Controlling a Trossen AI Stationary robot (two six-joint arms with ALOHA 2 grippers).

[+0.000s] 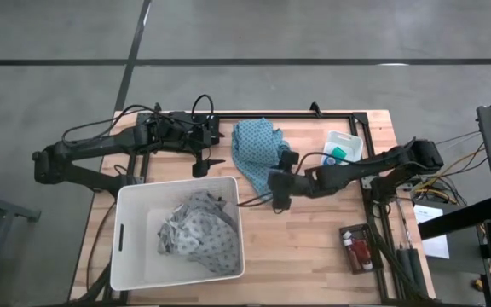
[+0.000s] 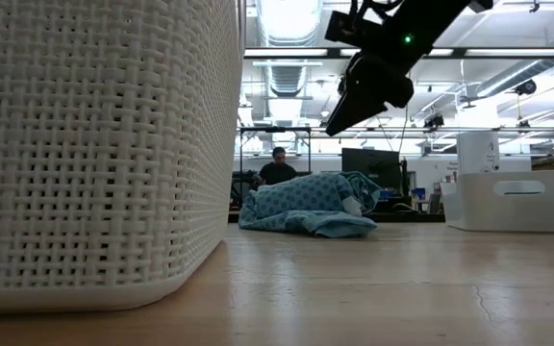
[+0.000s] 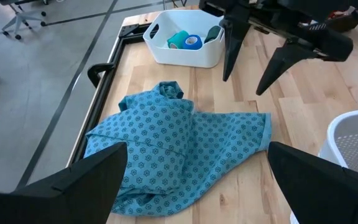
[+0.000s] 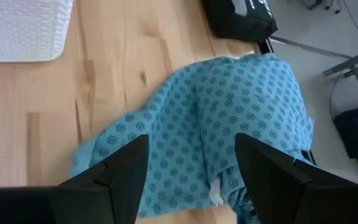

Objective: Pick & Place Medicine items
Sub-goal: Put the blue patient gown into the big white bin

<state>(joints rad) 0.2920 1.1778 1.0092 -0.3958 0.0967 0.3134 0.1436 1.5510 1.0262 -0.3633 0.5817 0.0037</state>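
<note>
A teal-green roll (image 3: 179,40) and a blue round piece (image 3: 193,42) lie in a small white bin (image 1: 352,136) at the table's far right. Red bottles (image 1: 358,251) lie in a dark tray near the right front. My right gripper (image 1: 278,203) hangs open above the near edge of a teal patterned cloth (image 1: 258,153); its fingers (image 4: 129,162) stand apart over the cloth with nothing between them. My left gripper (image 1: 199,165) waits open at the far left of the cloth, pointing at it, clear of the table.
A large white woven basket (image 1: 126,247) with a grey patterned cloth (image 1: 196,230) in it stands at the near left, close to both grippers. The teal cloth lies crumpled on the wood (image 2: 306,207). A black frame rail (image 3: 101,81) runs along the far edge.
</note>
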